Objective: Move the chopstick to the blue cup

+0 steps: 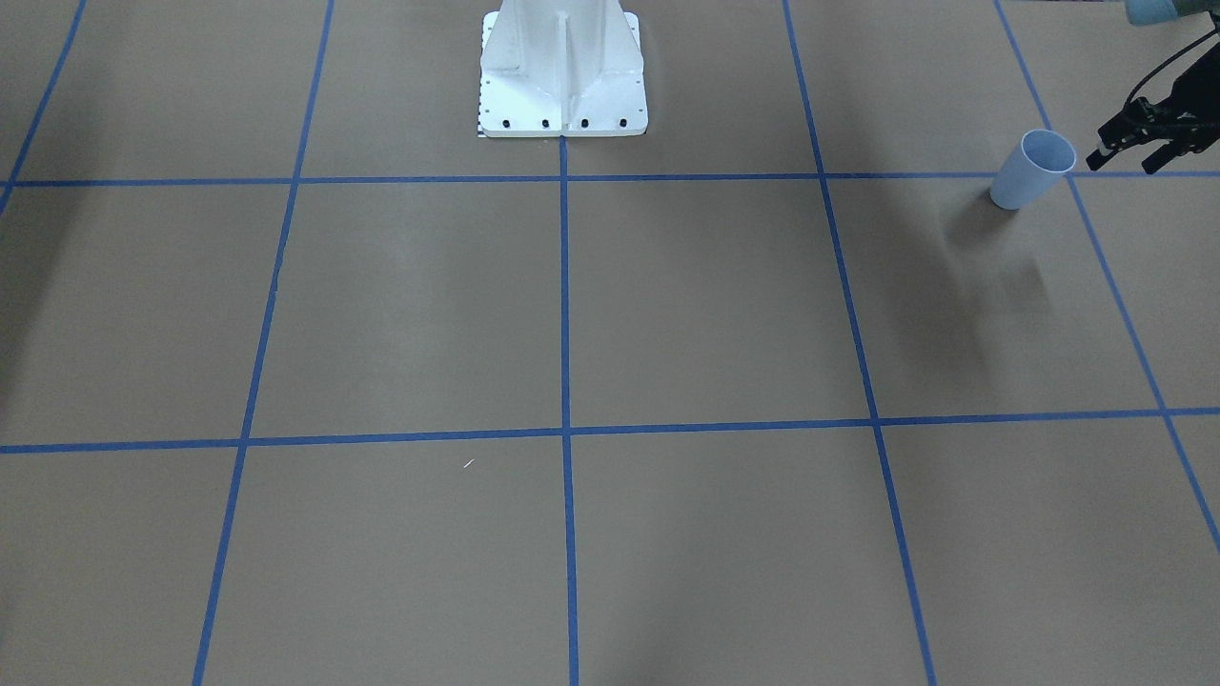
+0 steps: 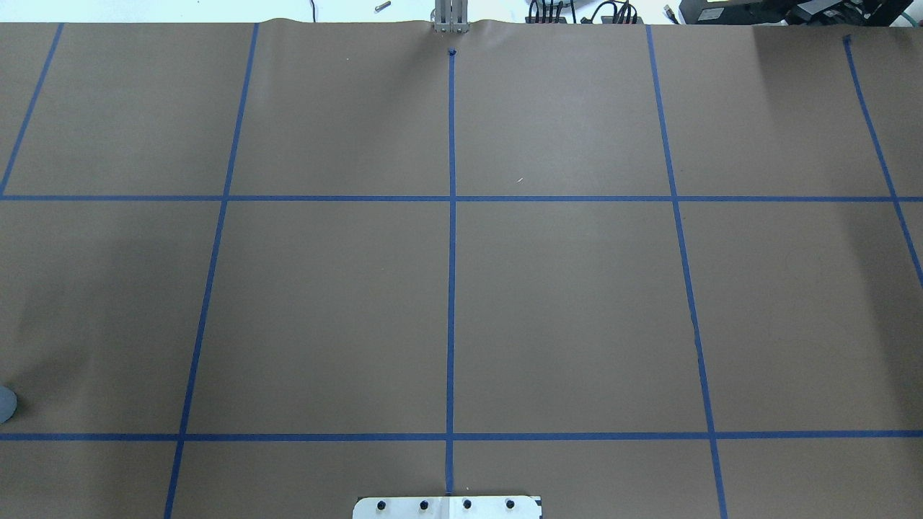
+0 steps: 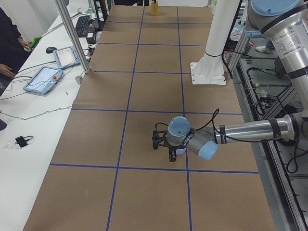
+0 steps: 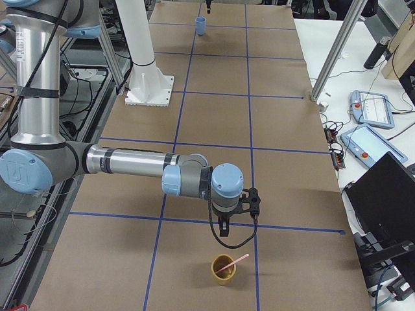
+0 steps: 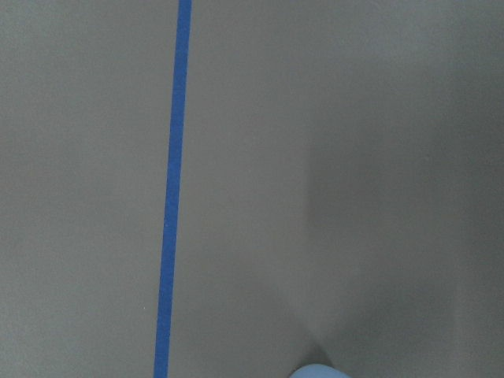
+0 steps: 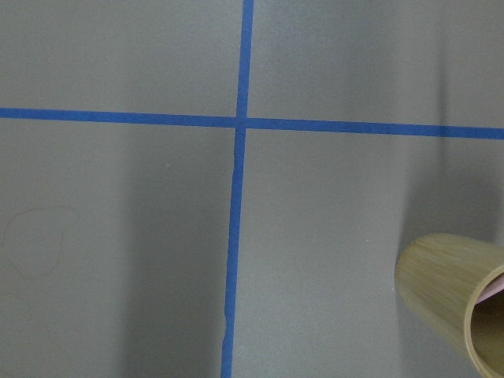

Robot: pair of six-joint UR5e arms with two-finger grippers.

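Observation:
The blue cup [image 1: 1032, 170] stands upright on the brown paper at the robot's left end; it also shows far off in the exterior right view [image 4: 201, 26], and its rim is at the bottom edge of the left wrist view [image 5: 319, 372]. My left gripper [image 1: 1125, 157] hangs beside the cup, jaws apart and empty. One pinkish chopstick [image 4: 235, 262] leans in a bamboo cup [image 4: 224, 272] at the table's other end; both also show in the right wrist view: the chopstick [image 6: 492, 287] and the bamboo cup [image 6: 453, 295]. My right gripper [image 4: 237, 214] hovers just beside that cup; it is open.
The white robot base [image 1: 562, 71] stands at the table's middle edge. Blue tape lines [image 2: 451, 252] grid the brown paper. A tiny white fleck [image 1: 468, 464] lies mid-table. Tablets and cables [image 4: 373, 123] lie on the side bench.

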